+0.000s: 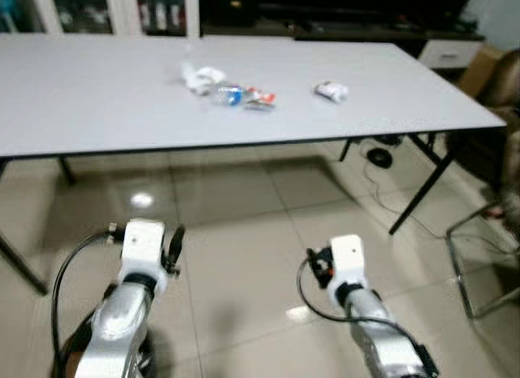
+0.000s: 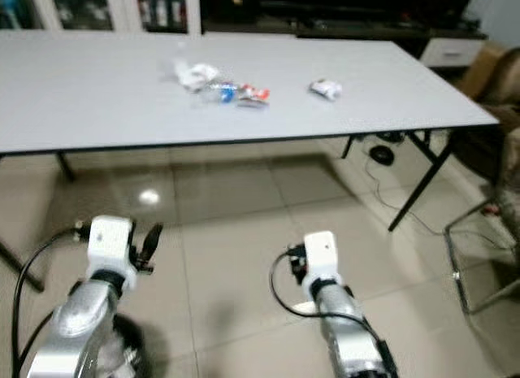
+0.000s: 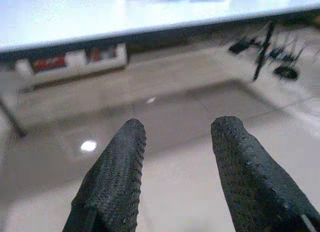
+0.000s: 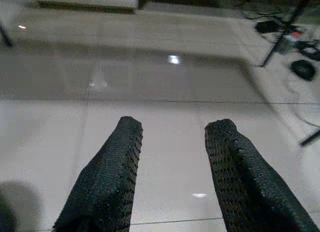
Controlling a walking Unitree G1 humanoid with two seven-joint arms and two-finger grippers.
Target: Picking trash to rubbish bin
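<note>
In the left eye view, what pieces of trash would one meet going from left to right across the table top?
Crumpled white paper → small plastic bottle → red and white wrapper → white wrapper lying apart.

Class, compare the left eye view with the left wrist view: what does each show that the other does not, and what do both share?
Left eye view alone: the crumpled white wrapper lying apart on the table's right, the silver arms, and a chair frame. Left wrist view alone: the left gripper, its two black fingers apart with nothing between them. Both: the white table, the tiled floor and the trash cluster, blurred in the wrist view.
</note>
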